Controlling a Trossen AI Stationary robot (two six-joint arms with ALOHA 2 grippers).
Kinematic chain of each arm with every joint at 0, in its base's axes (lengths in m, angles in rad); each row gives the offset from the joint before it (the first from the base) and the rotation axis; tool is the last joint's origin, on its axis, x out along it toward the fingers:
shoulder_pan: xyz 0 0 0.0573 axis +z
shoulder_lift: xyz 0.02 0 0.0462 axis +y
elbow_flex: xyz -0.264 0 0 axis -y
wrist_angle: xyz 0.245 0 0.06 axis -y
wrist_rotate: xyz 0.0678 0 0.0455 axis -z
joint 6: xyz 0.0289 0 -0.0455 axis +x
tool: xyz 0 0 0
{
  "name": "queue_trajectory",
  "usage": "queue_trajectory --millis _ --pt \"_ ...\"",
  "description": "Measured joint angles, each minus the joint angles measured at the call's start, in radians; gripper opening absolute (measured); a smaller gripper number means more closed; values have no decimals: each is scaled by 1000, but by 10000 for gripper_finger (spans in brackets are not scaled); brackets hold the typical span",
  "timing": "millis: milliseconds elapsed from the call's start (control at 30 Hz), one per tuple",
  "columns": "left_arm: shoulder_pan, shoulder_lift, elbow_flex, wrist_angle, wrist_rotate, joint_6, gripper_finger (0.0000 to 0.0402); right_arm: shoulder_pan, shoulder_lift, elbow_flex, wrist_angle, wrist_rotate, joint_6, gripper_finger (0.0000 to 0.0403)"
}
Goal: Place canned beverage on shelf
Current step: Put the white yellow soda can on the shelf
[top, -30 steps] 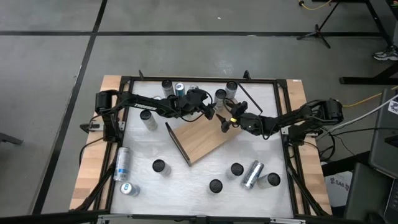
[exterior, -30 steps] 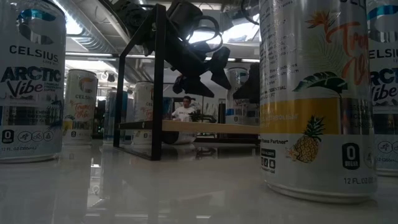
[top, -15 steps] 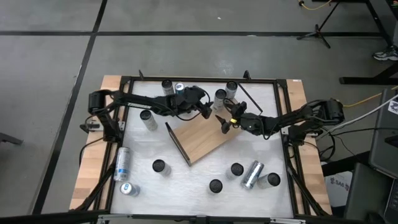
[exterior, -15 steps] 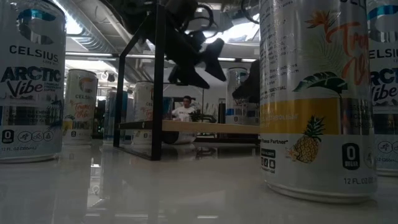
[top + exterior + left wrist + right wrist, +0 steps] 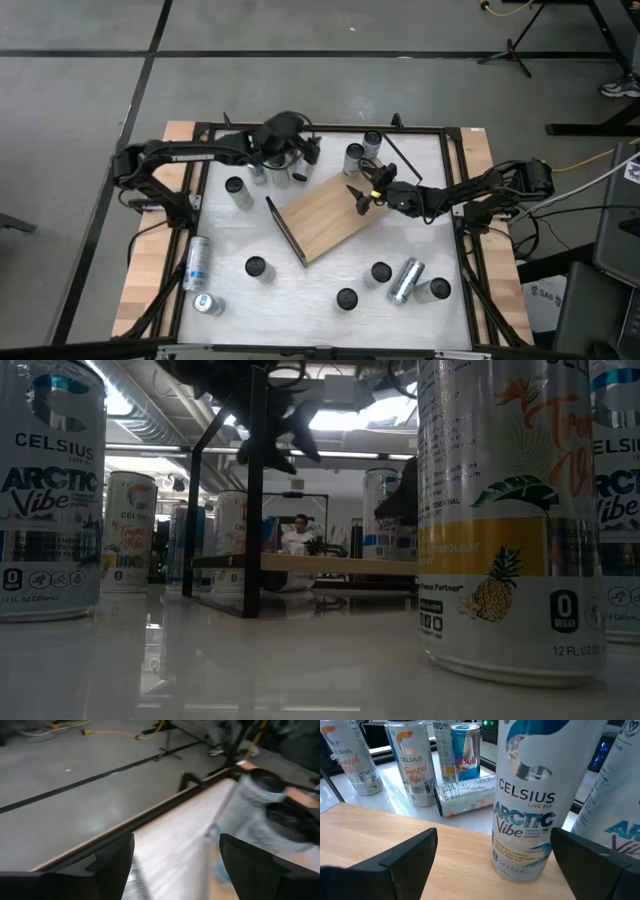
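We see right pincer [image 5: 490,865] wide, empty, facing Celsius can [image 5: 527,795] upright on shelf [image 5: 322,217]; left pincer [image 5: 175,865] wide, empty, above worktop [image 5: 300,300] edge.

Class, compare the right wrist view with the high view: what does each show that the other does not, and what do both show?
Right wrist only: can labels, such as the Arctic Vibe can between open fingers, and a Red Bull can.
High only: the left gripper over the far cans, and fallen cans at the near edge.
Both: the shelf and the right gripper.
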Motion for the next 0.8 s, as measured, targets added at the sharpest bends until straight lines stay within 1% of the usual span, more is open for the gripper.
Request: queue_trajectory --millis 233,400,600,800 --pt "107 -58 0 -150 -3 1 288 0 0 0 -28 0 2 376" --pt "162 -79 0 -205 -3 50 288 0 0 0 -32 0 3 376" --pt "205 -82 0 -240 -2 52 288 0 0 0 -32 0 3 376" --pt "248 -82 0 -295 65 53 288 0 0 0 -32 0 3 376"
